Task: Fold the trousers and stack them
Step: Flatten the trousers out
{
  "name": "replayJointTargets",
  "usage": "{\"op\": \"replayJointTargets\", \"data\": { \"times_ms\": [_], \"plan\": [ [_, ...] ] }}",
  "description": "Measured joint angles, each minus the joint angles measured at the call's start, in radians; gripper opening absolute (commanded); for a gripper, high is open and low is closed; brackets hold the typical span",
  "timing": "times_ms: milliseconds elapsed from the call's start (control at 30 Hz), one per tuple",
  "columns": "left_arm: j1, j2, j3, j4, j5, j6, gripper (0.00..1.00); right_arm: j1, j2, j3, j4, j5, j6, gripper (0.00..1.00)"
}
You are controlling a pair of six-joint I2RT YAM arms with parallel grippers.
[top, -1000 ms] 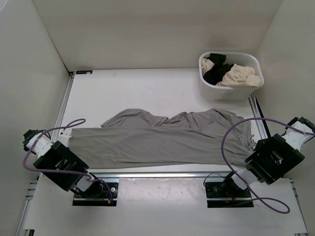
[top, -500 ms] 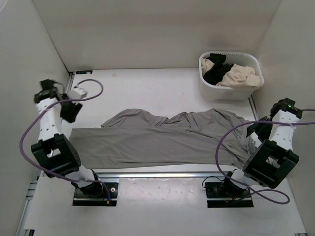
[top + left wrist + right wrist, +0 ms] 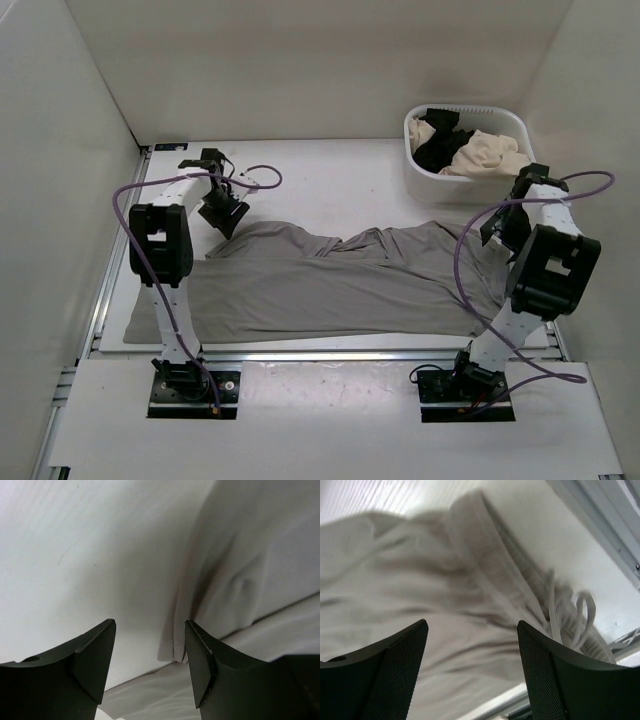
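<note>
As the overhead camera looks down on the white table (image 3: 330, 175), the trousers (image 3: 340, 285) lie spread lengthwise across it, grey and thin, reaching nearly from one side to the other. Their near edge is fairly straight; their far edge is rumpled into soft folds. My left end effector (image 3: 222, 212) hangs over the far left corner of the cloth, and my right end effector (image 3: 500, 228) hangs over the far right end. Just beyond that right end, at the far right of the table, stands a white basket (image 3: 470, 188) holding a cream garment (image 3: 492, 152) and a black garment (image 3: 438, 150).

From the left wrist camera, my two dark fingers (image 3: 95, 655) stand well apart with nothing between them: the left end effector is wide and holds nothing. Below the gap lies a corner of the trousers, its edge running up and away to the right, with bare table to the left.

From the right wrist camera, which is somewhat blurred, my two fingers (image 3: 400, 670) also stand well apart and empty: the right end effector is wide. Under them lies the gathered waistband of the trousers, with a pale drawstring (image 3: 575, 615) looped at the right. Beyond it are bare table and a metal rail (image 3: 600, 515) at the upper right.
</note>
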State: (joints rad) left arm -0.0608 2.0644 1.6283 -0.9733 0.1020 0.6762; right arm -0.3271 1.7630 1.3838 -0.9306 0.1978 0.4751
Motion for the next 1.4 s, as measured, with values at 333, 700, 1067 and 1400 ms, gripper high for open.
{"op": "replayJointTargets", "data": {
  "times_ms": [333,700,1067,1400],
  "plan": [
    [-0.039,0.026,-0.086,-0.029,-0.011,-0.030,0.55,0.006,0.193,0.077,0.023,0.085,0.011,0.78],
    [-0.061,0.056,-0.038,-0.113,-0.036,-0.104,0.14,0.006,0.265,0.077,0.051,0.102,0.005,0.00],
    [-0.030,0.009,0.389,0.000,-0.312,-0.108,0.14,0.006,0.121,-0.082,0.125,0.090,-0.015,0.00],
    [0.008,-0.110,0.029,0.035,-0.356,-0.110,0.14,0.007,0.050,-0.184,0.151,0.039,-0.043,0.04]
  ]
}}
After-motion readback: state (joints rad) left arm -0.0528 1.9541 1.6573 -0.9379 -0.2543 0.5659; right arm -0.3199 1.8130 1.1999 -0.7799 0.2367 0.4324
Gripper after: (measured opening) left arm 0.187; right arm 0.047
